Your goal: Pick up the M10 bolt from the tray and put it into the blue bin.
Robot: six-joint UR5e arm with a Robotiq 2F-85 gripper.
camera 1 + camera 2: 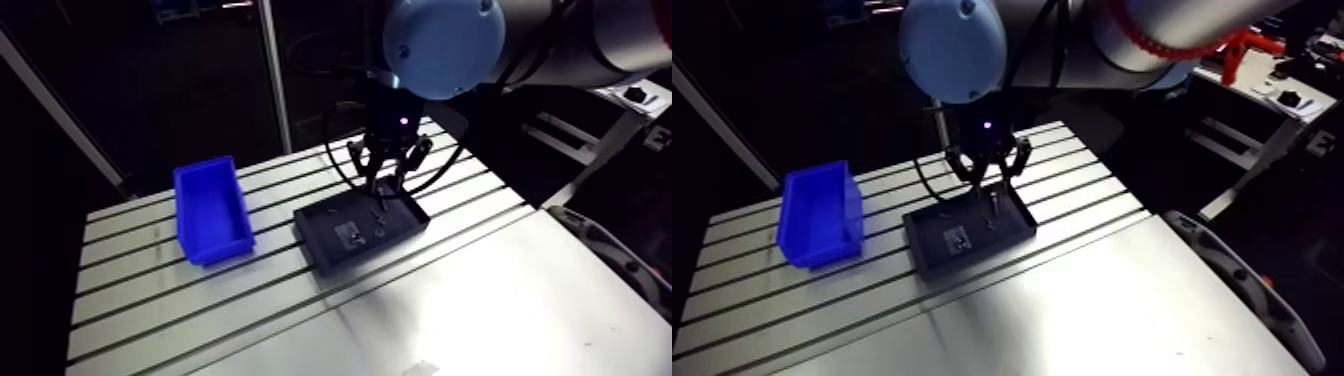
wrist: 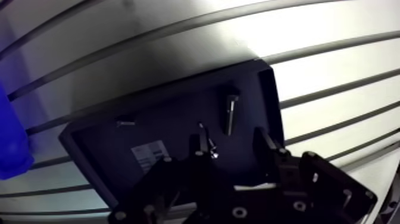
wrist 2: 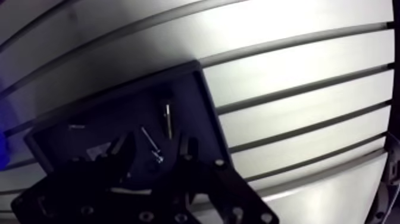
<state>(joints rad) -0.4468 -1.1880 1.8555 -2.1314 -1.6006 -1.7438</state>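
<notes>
The task looks barely begun. In the arm view, the black tray [image 1: 330,225] sits mid-frame on the worktop [image 1: 450,300], with the blue bin [image 1: 215,248] to its left. The gripper [image 2: 229,146] hangs over the tray, fingers apart and empty. The M10 bolt [image 2: 231,110] lies in the tray just ahead of them. Grasp, lift and drop remain.

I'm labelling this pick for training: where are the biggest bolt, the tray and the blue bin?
biggest bolt [image 2: 231,112], wrist view, on its shank.
tray [image 2: 169,119], wrist view, on its bare floor.
blue bin [image 1: 212,212], arm view, on its inner floor.
</notes>
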